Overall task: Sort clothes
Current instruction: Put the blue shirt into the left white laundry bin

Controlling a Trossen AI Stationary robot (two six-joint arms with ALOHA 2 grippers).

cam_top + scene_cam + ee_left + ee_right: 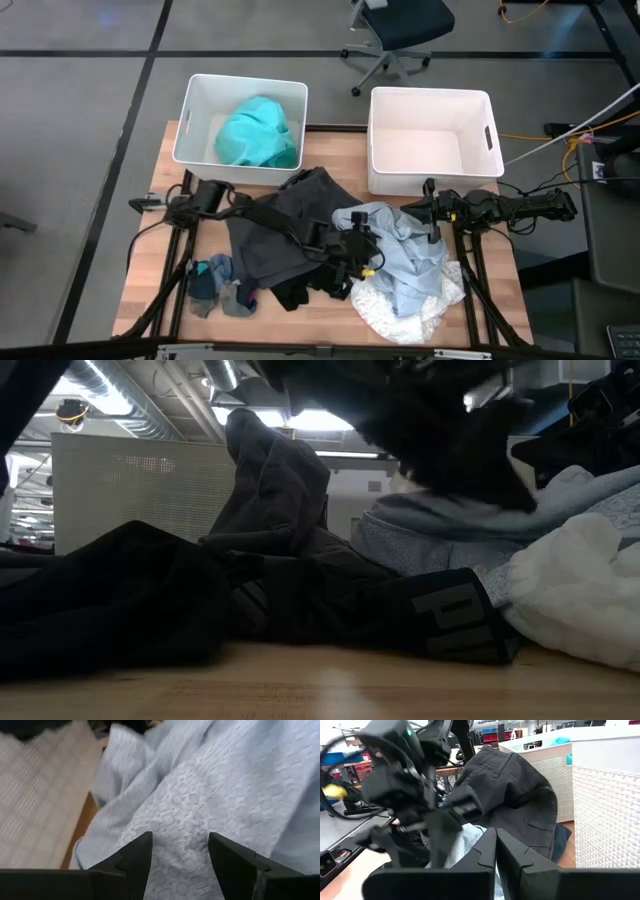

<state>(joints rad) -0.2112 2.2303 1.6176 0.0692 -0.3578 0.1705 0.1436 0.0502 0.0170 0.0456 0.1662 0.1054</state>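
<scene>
Dark grey garment (285, 225): the largest piece we see, heaped at the middle of the table (150, 270) just in front of the two bins; we judge it heavier than the rest and floppy, with stitched seams and a pocket edge showing in the right wrist view; a seam or thick fold should give the surest hold.
Pale blue garment (405, 250): crumpled right of centre, overlapping the dark grey one; thin, textured, light cloth that we expect to drape and trail; pinch a raised fold, not a flat stretch.
White garment (395, 305): under the pale blue one at the table's near edge; looks lacy and delicate, so we would take it gently at a bunched part.
Teal garment (258, 133): already lying in the left bin (195, 110); the right bin (430, 150) holds nothing we can see.
Socks (215, 285): small grey-blue pieces at the near left of the table; light and easy to lift whole.
Left gripper (180, 855): over the pale blue cloth, fingers spread apart and grasping nothing.
Right gripper (496, 845): near the right bin, fingers clenched together on nothing.
</scene>
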